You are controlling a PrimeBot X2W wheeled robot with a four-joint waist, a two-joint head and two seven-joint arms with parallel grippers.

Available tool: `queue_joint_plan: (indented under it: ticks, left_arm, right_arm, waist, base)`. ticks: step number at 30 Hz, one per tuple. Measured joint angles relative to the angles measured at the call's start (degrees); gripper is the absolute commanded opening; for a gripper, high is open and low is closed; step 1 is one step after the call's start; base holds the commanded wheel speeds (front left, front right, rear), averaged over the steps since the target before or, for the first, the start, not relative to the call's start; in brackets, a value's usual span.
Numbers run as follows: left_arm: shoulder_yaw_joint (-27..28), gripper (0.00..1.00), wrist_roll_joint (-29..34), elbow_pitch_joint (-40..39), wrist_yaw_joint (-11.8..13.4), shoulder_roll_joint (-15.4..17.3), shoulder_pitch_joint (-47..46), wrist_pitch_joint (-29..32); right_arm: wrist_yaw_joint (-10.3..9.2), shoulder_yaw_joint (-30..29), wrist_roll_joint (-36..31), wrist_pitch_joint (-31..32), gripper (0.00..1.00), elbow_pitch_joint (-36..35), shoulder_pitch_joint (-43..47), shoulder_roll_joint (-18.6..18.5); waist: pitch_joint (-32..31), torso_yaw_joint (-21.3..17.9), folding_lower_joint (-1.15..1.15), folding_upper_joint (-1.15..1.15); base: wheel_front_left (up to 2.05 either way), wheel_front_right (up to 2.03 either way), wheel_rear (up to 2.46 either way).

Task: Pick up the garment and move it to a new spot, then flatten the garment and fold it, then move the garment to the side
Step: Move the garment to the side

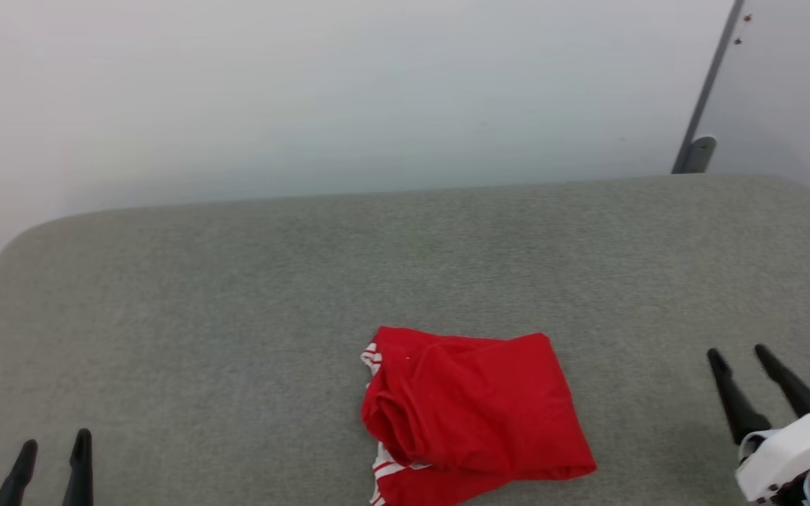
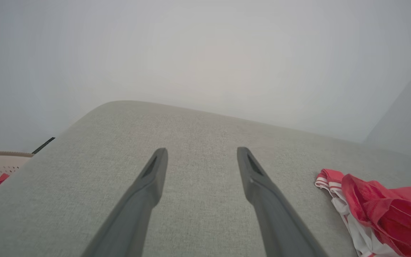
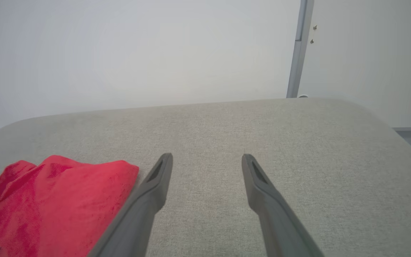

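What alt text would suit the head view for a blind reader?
A bunched red garment with red-white striped trim lies on a grey fabric surface. The left gripper and right gripper, both open, sit either side, apart from it.

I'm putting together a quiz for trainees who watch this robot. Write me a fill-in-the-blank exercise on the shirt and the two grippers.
1. The shirt on the grey cloth-covered table is mainly ____ in colour.
2. Its striped trim is red and ____.
3. The left gripper and the right gripper are both open and hold ____.
4. In the head view, the shirt lies nearer the ____ gripper.
Missing words: red; white; nothing; right.
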Motion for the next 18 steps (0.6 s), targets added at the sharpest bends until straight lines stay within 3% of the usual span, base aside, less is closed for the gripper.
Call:
queue_joint_plan:
  ticks: [11, 18]
  left_arm:
    - [-1.3, 1.0, -1.5, -0.4, 0.0, 0.1, 0.3, 2.5]
    - [-2.0, 1.0, -2.1, -0.7, 0.3, -0.2, 0.9, 3.7]
  right_arm:
    - [0.0, 7.8, 1.8, 7.3, 1.0, 0.7, -2.5, 2.0]
    - [0.0, 10.9, 2.8, 13.5, 1.0, 5.1, -4.5, 2.2]
  waist:
    - [0.3, 5.6, 0.0, 0.0]
    - [0.6, 10.0, 0.0, 0.0]
  base:
    - [0.0, 0.0, 0.0]
    - [0.0, 0.0, 0.0]
